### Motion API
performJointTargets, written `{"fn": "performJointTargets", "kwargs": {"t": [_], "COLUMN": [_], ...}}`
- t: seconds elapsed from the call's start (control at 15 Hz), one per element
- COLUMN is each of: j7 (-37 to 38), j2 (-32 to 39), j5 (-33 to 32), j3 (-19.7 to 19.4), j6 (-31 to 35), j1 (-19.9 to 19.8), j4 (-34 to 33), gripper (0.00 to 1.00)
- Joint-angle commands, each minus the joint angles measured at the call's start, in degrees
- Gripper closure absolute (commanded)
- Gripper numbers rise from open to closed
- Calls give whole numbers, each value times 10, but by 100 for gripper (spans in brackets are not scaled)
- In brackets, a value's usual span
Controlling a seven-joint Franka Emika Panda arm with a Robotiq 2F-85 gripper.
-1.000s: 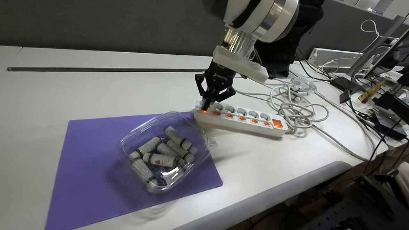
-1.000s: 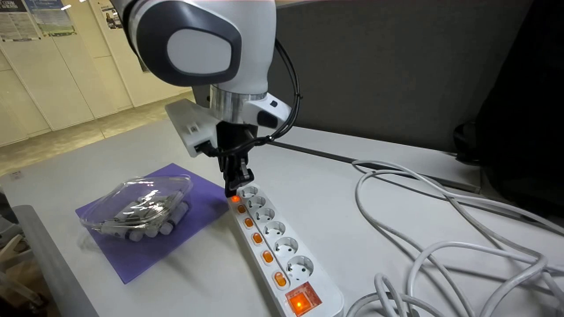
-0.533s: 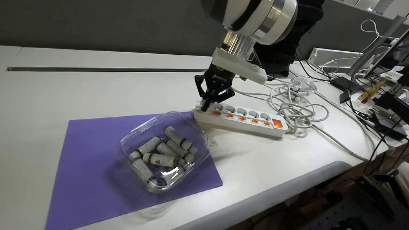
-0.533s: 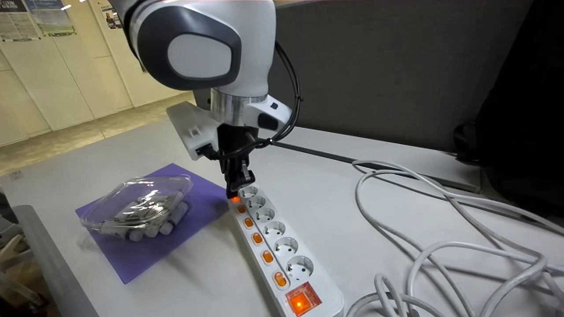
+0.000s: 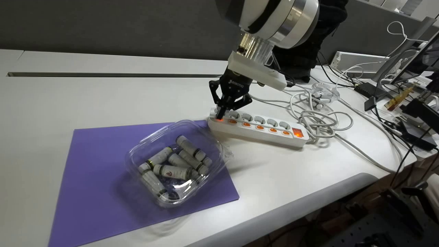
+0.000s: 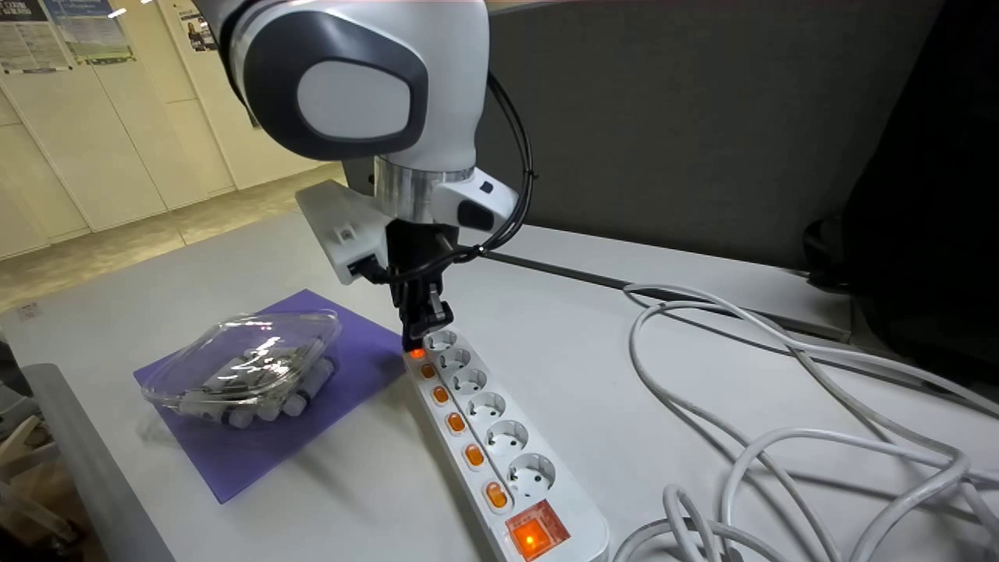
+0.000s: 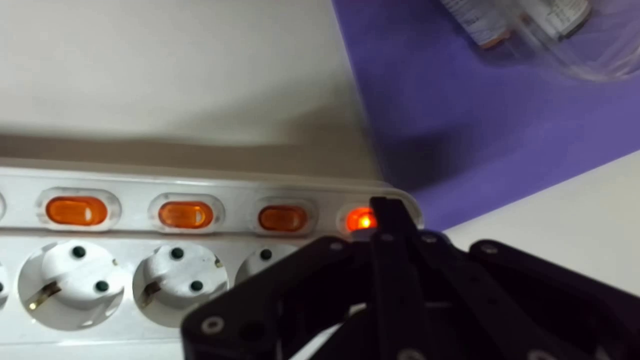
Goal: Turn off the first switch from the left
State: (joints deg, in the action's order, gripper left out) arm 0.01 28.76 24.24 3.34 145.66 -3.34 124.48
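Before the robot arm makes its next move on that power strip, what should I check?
1. Right switch: gripper is at the first switch from the left: ok.
2. Gripper shut: jaws together: ok.
3. Gripper tip pressing the switch: cannot tell.
4. Switch turned off: it glows, so apparently on: not ok.
5. Power strip lying flat: ok.
6. Plastic tub clear of the gripper: ok.

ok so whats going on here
A shut black robot gripper is at the glowing orange-red rocker switch ending the row on a long white plastic power strip; whether it presses is unclear. The switch is lit, so apparently not yet off. Nearby, a clear plastic container of whitish cylindrical vials sits on a purple mat.
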Motion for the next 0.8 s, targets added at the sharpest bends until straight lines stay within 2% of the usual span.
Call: {"fn": "performJointTargets", "kwargs": {"t": [0.0,0.2,0.47,0.73], "j7": [11,-4,-36,-63], "j2": [0,5,13,26], "j5": [-3,23,89,142], "j3": [3,12,28,23], "j6": [0,4,7,5], "j1": [-6,-22,-60,-79], "j4": [-2,3,11,12], "gripper": [100,100,100,100]}}
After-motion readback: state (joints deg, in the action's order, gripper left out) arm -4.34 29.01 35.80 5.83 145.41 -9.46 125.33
